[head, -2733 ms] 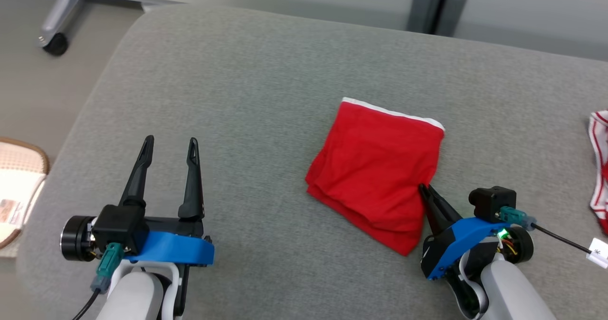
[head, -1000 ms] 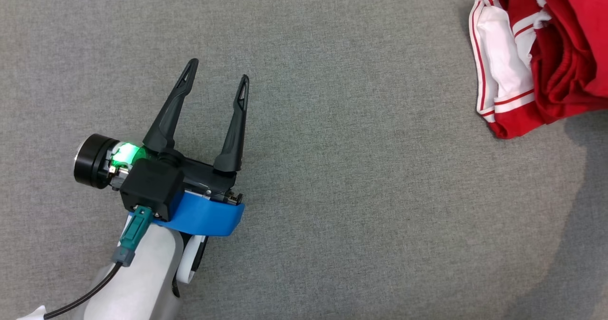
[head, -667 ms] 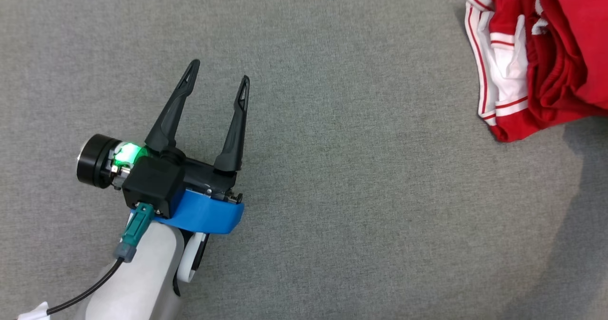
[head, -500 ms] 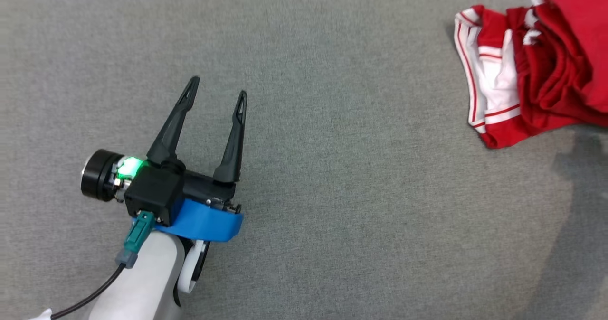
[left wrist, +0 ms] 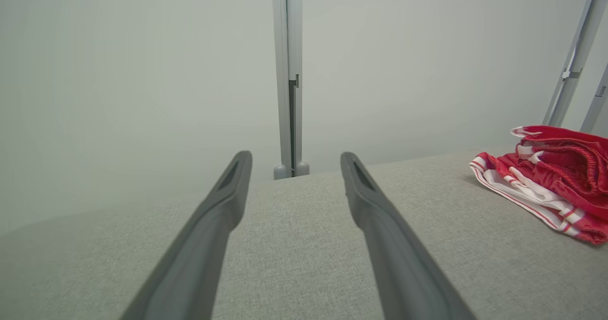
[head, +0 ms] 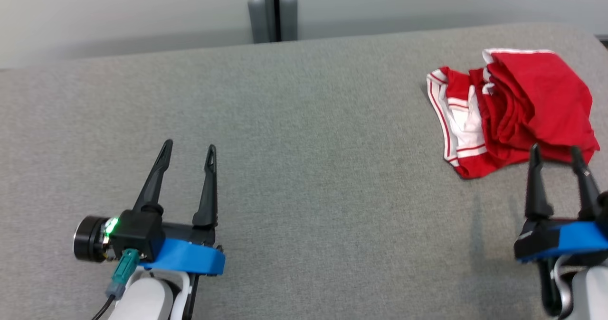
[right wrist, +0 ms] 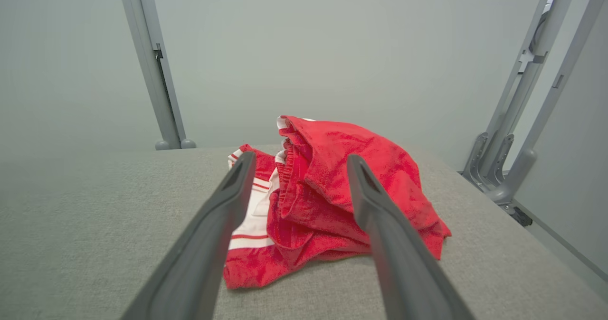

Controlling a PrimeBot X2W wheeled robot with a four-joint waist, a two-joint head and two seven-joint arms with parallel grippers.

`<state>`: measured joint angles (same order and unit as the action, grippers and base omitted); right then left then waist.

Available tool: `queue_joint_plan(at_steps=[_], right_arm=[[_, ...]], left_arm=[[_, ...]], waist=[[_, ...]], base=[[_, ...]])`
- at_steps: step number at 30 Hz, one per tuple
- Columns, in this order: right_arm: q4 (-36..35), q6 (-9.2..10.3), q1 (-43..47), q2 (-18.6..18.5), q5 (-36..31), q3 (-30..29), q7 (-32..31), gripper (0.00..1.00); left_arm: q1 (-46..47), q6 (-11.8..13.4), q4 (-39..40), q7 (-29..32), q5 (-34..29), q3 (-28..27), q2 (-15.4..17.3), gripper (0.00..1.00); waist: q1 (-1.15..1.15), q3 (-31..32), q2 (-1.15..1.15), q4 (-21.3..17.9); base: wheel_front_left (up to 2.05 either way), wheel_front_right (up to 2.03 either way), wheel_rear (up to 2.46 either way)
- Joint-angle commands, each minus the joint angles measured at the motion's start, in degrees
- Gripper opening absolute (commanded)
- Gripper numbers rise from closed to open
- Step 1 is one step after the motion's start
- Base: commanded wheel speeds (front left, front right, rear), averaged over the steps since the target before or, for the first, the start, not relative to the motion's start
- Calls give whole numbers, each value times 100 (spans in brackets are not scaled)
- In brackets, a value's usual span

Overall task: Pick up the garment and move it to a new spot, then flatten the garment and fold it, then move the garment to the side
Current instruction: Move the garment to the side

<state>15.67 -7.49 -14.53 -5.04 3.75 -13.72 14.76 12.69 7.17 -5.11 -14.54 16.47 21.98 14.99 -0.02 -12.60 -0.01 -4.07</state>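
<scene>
The red garment lies in a bumpy heap at the far right of the grey cushion. It sits partly on top of a red and white striped cloth. The right gripper is wide open and holds nothing. Its tips are right by the near edge of the heap. The left gripper is wide open too. It is empty and well away on the left side.

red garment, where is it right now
In the head view the red garment lies at the far right of the grey surface, heaped on a red-and-white striped garment, just ahead of the open right gripper.
</scene>
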Motion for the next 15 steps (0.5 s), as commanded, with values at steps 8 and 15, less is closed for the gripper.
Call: queue_joint_plan(at_steps=[8, 15], right_arm=[[-1189, -1, 1107, 207, 266, 630, -414, 100], [-1585, -1, 1681, 211, 391, 819, -768, 100]], left_arm=[[-515, 226, -216, -29, 192, -208, 95, 100], [-876, 200, -374, -41, 275, -219, 169, 100]], waist=[[2, 566, 1, 336], [2, 946, 1, 508]], base=[[0, 0, 0], [0, 0, 0]])
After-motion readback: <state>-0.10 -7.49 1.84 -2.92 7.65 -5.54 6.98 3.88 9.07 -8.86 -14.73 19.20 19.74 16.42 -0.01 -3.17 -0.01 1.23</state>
